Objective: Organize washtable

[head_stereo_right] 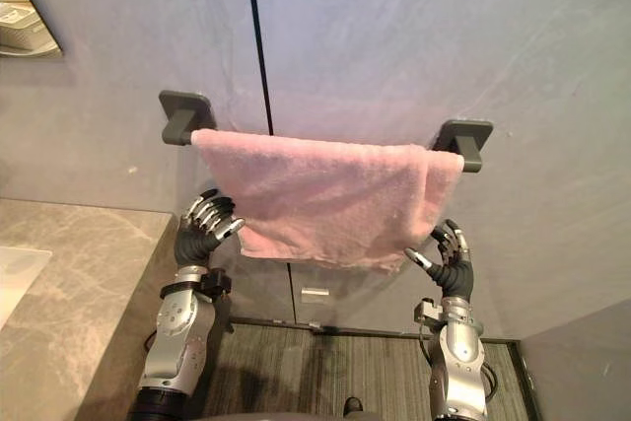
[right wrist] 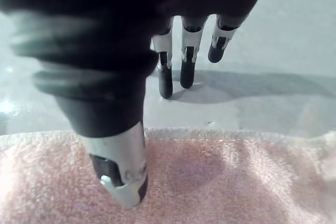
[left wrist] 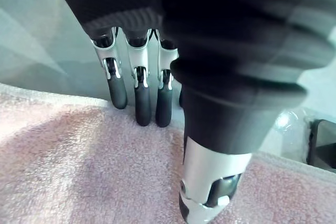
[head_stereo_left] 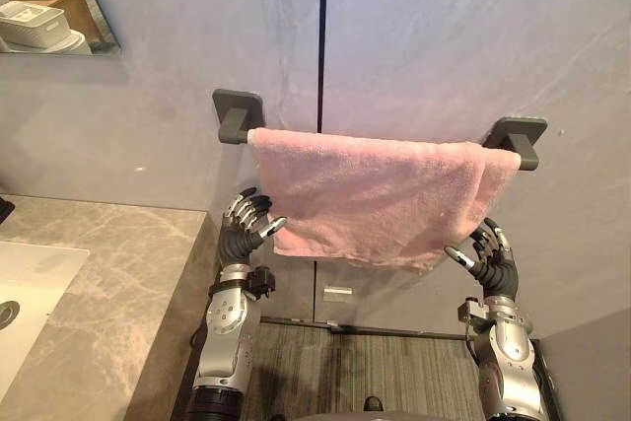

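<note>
Left eye view: we judge pink towel [head_stereo_left: 380,194] soft, light, limp, best pinched at hem corners, where left hand [head_stereo_left: 245,227] and right hand [head_stereo_left: 490,261] are loosely open, holding nothing.

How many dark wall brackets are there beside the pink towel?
2. One bracket is at the left end of the pink towel, above the left hand; the other bracket is at its right end, above the right hand. None seems hidden.

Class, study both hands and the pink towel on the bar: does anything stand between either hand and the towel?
Nothing visible does. The left hand is at the pink towel's lower left corner, the right hand by its lower right corner, with no object between.
</note>
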